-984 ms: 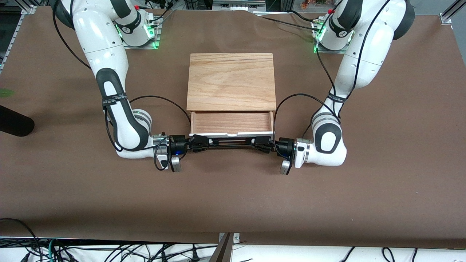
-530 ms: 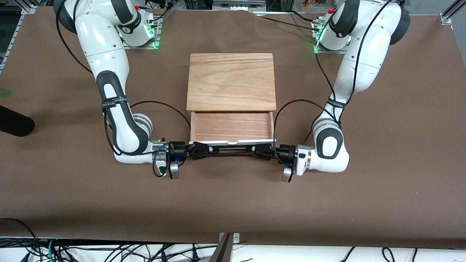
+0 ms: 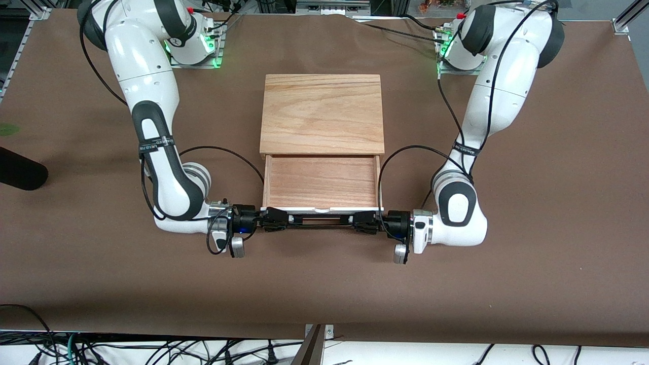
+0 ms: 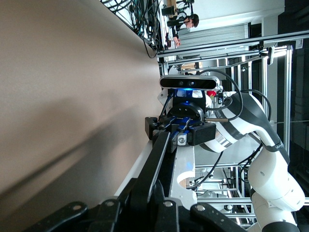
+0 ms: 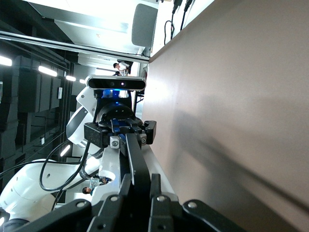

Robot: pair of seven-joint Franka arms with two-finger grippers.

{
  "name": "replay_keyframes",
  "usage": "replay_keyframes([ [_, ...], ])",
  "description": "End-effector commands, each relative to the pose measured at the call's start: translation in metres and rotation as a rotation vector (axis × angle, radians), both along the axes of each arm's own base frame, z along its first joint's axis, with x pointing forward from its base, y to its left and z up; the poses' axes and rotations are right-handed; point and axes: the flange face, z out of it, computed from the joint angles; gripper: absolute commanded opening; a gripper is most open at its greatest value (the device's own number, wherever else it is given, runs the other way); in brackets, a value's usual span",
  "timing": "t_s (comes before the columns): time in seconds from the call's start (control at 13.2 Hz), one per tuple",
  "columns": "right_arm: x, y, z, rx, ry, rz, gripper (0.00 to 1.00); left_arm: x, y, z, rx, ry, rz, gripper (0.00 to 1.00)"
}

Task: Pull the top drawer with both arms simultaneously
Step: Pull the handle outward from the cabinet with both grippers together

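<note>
The top drawer (image 3: 320, 181) is a shallow light-wood tray with a thin white front panel (image 3: 304, 208) and stands well out of the wooden cabinet (image 3: 322, 112). Its black wire handle (image 3: 321, 221) runs along the front. My right gripper (image 3: 272, 221) is shut on the handle's end toward the right arm's side. My left gripper (image 3: 366, 222) is shut on the handle's other end. In the left wrist view the handle (image 4: 157, 164) runs from my left gripper (image 4: 153, 205) to the right gripper (image 4: 175, 134). In the right wrist view the handle (image 5: 136, 166) runs from my right gripper (image 5: 140, 203) to the left gripper (image 5: 119, 131).
The cabinet stands mid-table between the two arm bases. Brown table cover (image 3: 324, 289) stretches from the drawer front to the table's near edge. A dark object (image 3: 20, 174) lies at the right arm's end of the table.
Both grippers have moved toward the front camera with the handle between them. The drawer has slid farther out of the cabinet, showing more of its wooden floor.
</note>
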Motion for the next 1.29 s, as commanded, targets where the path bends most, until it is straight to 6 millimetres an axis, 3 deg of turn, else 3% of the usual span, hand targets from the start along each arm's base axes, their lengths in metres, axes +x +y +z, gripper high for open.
replay_keyframes([
  [0.0,0.012,-0.007,-0.004,-0.006,-0.015,-0.063,0.0,0.026,0.024,0.012,0.012,0.0,0.092,0.07],
  [0.08,0.011,-0.007,-0.006,-0.006,-0.009,-0.065,0.09,0.026,0.024,0.011,0.014,-0.001,0.091,0.08],
  [0.23,0.01,-0.006,-0.008,-0.002,-0.004,-0.059,0.56,0.025,0.024,0.009,0.015,0.004,0.091,0.09],
  [0.3,0.008,-0.001,-0.007,-0.003,-0.008,-0.051,0.85,0.025,0.024,0.009,0.015,0.004,0.091,0.12],
  [0.38,0.008,-0.002,-0.007,0.002,-0.012,-0.049,1.0,0.025,0.024,0.01,0.014,0.002,0.091,0.2],
  [0.45,0.009,-0.003,-0.007,0.003,-0.013,-0.05,1.0,0.025,0.024,0.011,0.013,0.001,0.09,0.48],
  [0.53,0.009,-0.004,-0.007,0.002,-0.013,-0.05,1.0,0.024,0.024,0.01,0.014,0.0,0.089,0.96],
  [0.83,0.009,-0.003,-0.003,0.004,-0.013,-0.049,1.0,0.025,0.024,0.013,0.012,0.003,0.091,1.0],
  [1.21,0.011,-0.008,0.021,-0.087,-0.038,0.019,1.0,0.026,0.027,0.016,0.033,0.02,0.084,1.0],
])
